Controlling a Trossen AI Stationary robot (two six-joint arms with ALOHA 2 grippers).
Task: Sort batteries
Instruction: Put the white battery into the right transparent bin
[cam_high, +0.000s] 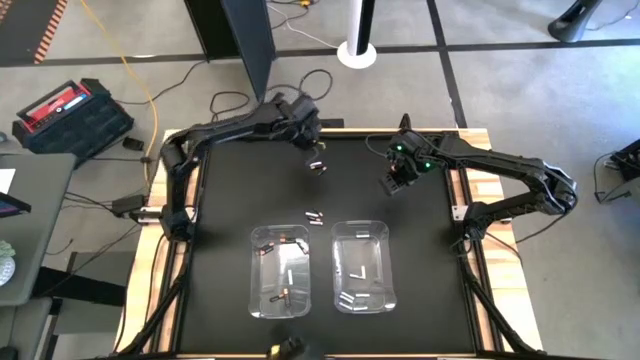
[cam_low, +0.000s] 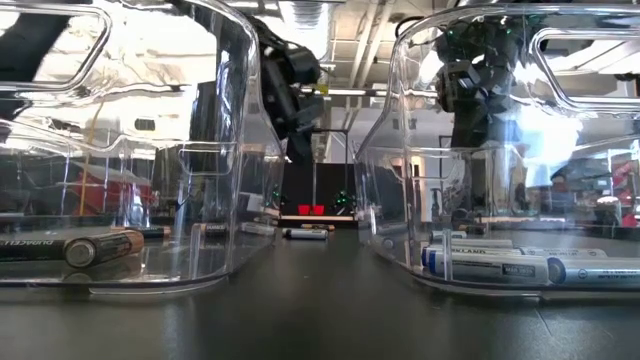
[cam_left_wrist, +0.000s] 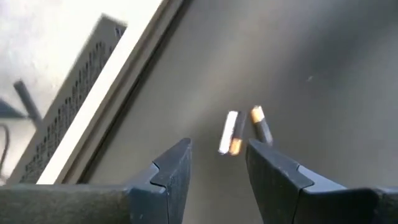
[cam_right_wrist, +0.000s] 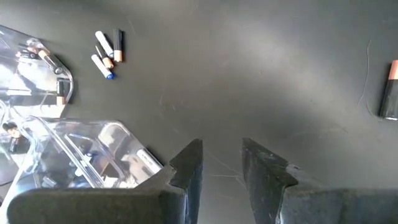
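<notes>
I'm hovering my left gripper (cam_left_wrist: 217, 162) over the far part of the black table (cam_high: 230, 190), jaws parted w/ nothing between them, and what matters is the trio of batteries (cam_left_wrist: 244, 130) lying on the mat just ahead of my fingertips. In the left wrist view the white cell (cam_left_wrist: 230, 132) and the two dark cells (cam_left_wrist: 261, 127) are lying side by side, close but whether touching I can't tell; their long axes are running roughly along my line of sight, so my jaw gap is crossing them, approx. right for a pinch, in my judgement. In the high view this trio (cam_high: 317, 166) is sitting just below my left gripper (cam_high: 303, 135); my right gripper (cam_high: 397, 180) is waiting off to the side, farther from it, jaws apart and empty too, so the left arm looks like the one to go. White cell: pale body. Dark cells: near-black, one w/ a copper end toward me, the other w/ a copper end pointing away. Elsewhere, a small cluster of cells (cam_high: 315, 214) is lying between the trio and the two clear bins: left bin (cam_high: 280, 268) holding dark copper-marked cells, right bin (cam_high: 363, 266) holding white ones. Sorting is partly done; I reckon a straight descent and close is next.
</notes>
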